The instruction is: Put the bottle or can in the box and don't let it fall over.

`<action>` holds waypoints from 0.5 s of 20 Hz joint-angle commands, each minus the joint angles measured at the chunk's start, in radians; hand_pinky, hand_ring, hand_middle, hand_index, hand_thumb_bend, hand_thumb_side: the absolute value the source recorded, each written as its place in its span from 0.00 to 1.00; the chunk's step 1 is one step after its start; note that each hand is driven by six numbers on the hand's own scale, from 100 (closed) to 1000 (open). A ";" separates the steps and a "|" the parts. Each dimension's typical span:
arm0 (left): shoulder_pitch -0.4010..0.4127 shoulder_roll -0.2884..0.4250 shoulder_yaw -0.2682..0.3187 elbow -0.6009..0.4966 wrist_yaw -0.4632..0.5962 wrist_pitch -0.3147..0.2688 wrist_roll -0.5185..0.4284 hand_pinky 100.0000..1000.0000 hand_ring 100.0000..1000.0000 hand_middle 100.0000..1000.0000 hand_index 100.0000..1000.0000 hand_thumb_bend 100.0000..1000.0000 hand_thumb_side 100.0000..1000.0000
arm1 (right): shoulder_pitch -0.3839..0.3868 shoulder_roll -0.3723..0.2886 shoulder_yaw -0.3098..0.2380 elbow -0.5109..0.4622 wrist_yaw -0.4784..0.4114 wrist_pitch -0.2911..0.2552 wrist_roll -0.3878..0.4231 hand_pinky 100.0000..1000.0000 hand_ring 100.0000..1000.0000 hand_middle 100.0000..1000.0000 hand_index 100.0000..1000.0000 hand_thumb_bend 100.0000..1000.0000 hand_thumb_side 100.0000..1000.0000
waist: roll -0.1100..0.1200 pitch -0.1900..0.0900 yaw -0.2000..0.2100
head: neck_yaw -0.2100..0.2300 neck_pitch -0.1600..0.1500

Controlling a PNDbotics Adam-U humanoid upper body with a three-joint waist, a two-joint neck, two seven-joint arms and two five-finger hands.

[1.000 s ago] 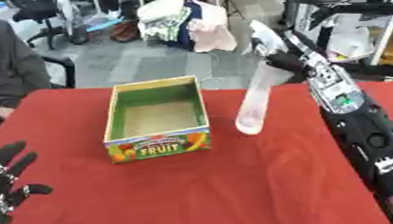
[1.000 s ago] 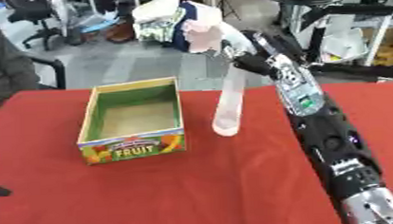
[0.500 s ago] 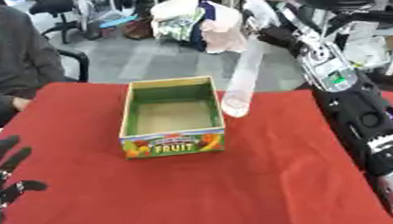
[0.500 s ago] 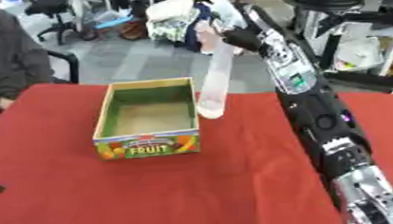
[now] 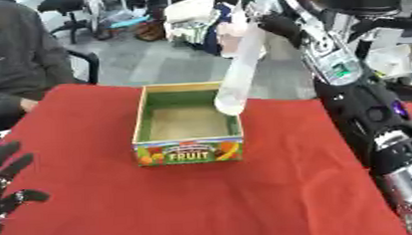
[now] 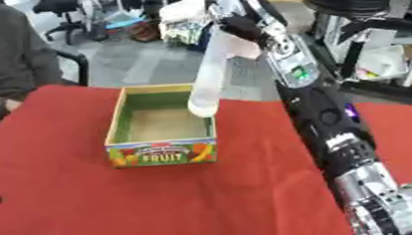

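Bottle [image 5: 240, 70], pale and translucent, held in the air by its top, tilted, its base over the right wall of the box [image 5: 188, 124]. Right hand [image 5: 271, 20] has its fingers curled round the bottle's upper end. Left hand [image 5: 1, 180] rests open at lower left, fingers spread, above the red counter [image 5: 204, 199].

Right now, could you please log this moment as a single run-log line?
right hand: shut on bottle | bottle: tilted, base over box's right wall | box: on red table | left hand: open, idle lower left
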State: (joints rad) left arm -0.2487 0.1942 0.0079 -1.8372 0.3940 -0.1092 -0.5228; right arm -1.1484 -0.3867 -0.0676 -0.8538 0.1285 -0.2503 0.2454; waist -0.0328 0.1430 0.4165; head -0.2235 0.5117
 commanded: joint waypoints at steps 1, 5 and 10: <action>-0.018 0.012 -0.009 -0.016 0.010 0.003 -0.010 0.63 1.00 0.99 1.00 0.08 0.85 | -0.015 0.006 -0.004 0.011 0.016 -0.002 0.024 0.68 0.91 0.84 0.50 0.00 0.41 | 0.004 -0.013 0.004 | -0.014 -0.018; -0.021 0.012 -0.017 -0.014 0.010 0.009 -0.018 0.63 1.00 0.99 1.00 0.09 0.86 | -0.005 0.013 0.014 0.011 0.025 -0.076 0.131 0.85 1.00 1.00 0.87 0.00 0.38 | 0.000 -0.011 0.000 | -0.014 -0.020; -0.021 0.014 -0.019 -0.012 0.005 0.012 -0.021 0.63 1.00 0.99 1.00 0.09 0.86 | -0.002 -0.001 0.013 -0.006 0.156 -0.217 0.179 1.00 1.00 1.00 1.00 0.00 0.61 | -0.003 -0.011 -0.005 | -0.011 -0.017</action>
State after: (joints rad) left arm -0.2566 0.1940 -0.0099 -1.8366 0.3952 -0.0975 -0.5400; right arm -1.1324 -0.3617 -0.0490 -0.8370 0.2535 -0.4366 0.4192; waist -0.0406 0.1436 0.4113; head -0.2354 0.5065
